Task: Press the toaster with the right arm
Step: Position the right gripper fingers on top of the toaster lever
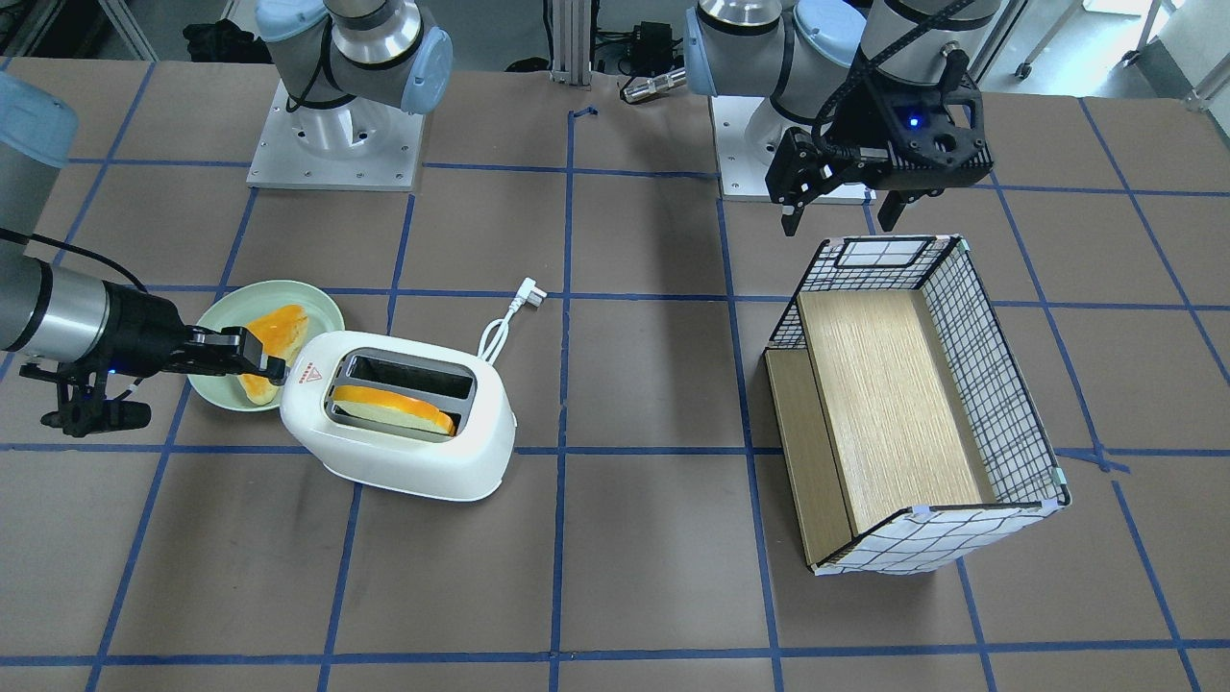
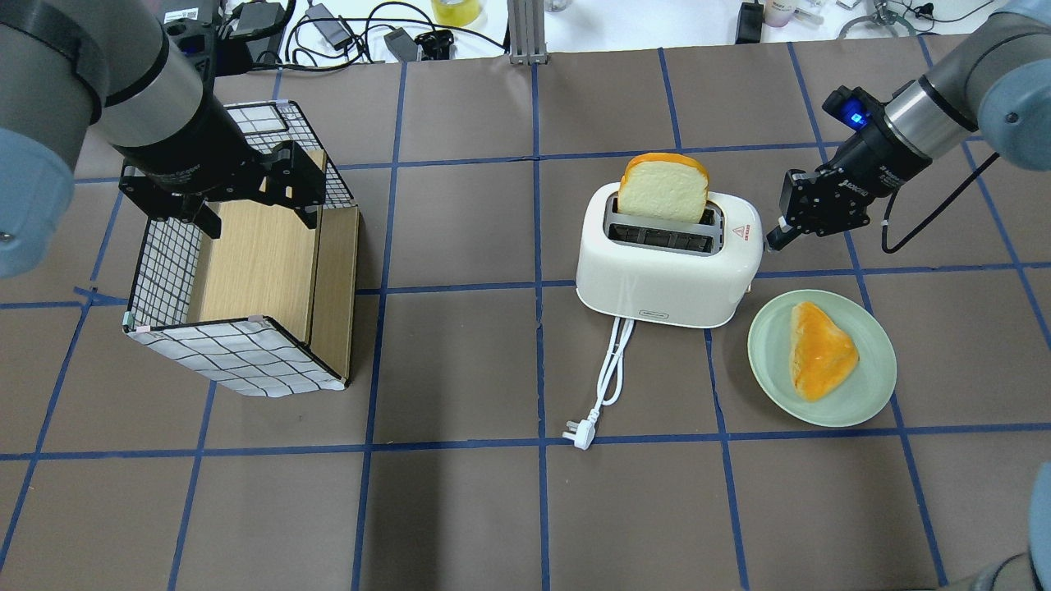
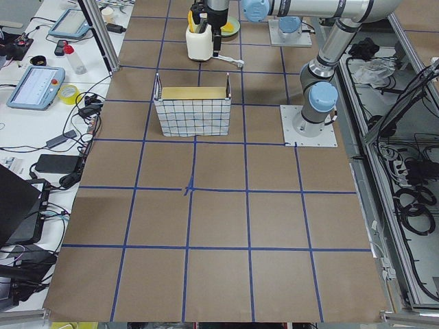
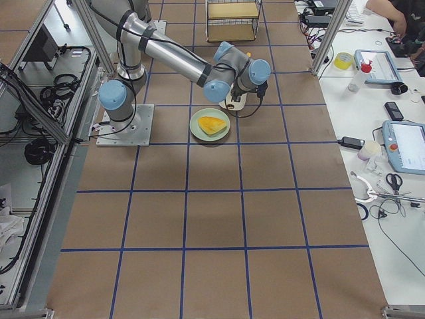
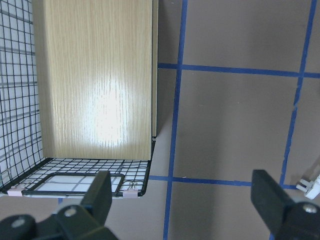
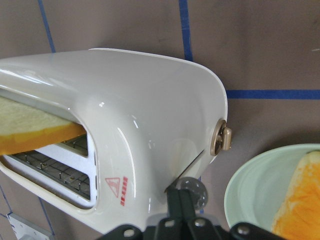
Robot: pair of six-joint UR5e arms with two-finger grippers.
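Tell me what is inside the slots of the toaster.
In the toaster, a bread slice stands in the slot farther from the robot, its lower part hidden. The nearer slot shows only wire grille.

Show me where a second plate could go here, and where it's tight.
Bare: the squares between wire basket and toaster, and the row on the robot's side of the plug. Tight: the toaster's lever end, hemmed by right tool and plate.

You've got a brown table (image 2: 443,525) taped into a blue grid (image 2: 543,509). Wire basket (image 2: 238,361) at one end, check-pattern liner, wood board (image 2: 254,263) inside. Well apart from it: pale green plate (image 2: 874,377), one orange-crusted bread slice (image 2: 821,351) lying flat on it. Second slice (image 2: 663,187) stands upright near the plate.
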